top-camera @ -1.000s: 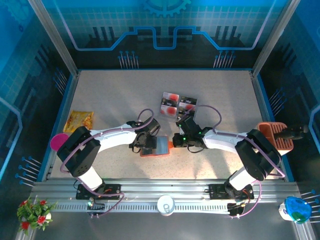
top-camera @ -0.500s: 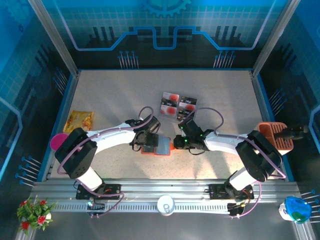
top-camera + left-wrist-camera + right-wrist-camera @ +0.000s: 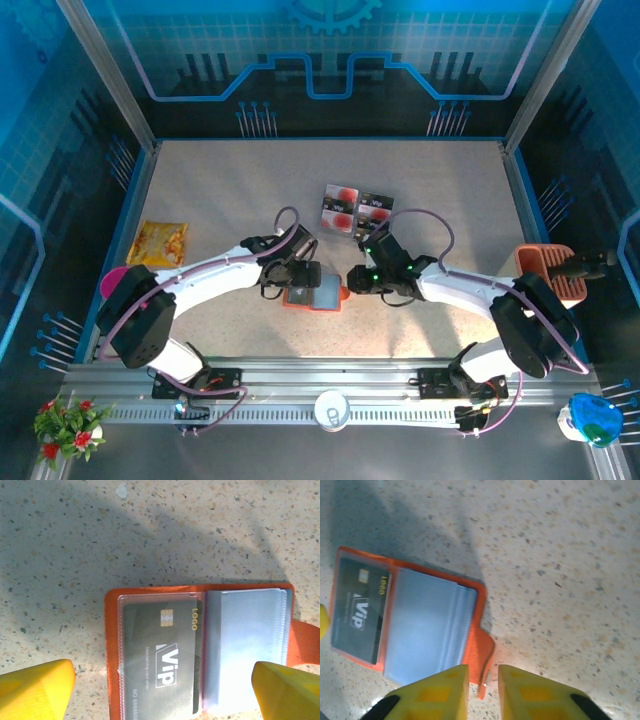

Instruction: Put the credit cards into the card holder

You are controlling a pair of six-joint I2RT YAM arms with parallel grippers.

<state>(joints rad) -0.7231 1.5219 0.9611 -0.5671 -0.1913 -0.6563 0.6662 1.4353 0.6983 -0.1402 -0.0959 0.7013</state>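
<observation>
The orange card holder (image 3: 300, 305) lies open and flat, its long axis running across the table from one arm to the other. A dark VIP card (image 3: 160, 655) is sleeved in the holder's left half, and the grey-blue pockets (image 3: 245, 640) of its right half look free. The left gripper (image 3: 160, 695) hangs over the holder's left half, jaws spread wide enough to clear both its outer edges and touching nothing. The right gripper (image 3: 482, 692) sits at the holder's right end, jaws drawn almost together with a slim gap. The holder's orange closure tab (image 3: 481, 655) points into that gap; whether the pads pinch it cannot be made out. Beyond the holder, well apart from it and a little to its right, several loose credit cards (image 3: 358, 210) lie in two columns side by side, long edges running roughly across the table. The right gripper stands nearer to them and is probably the better placed for the next pick.
</observation>
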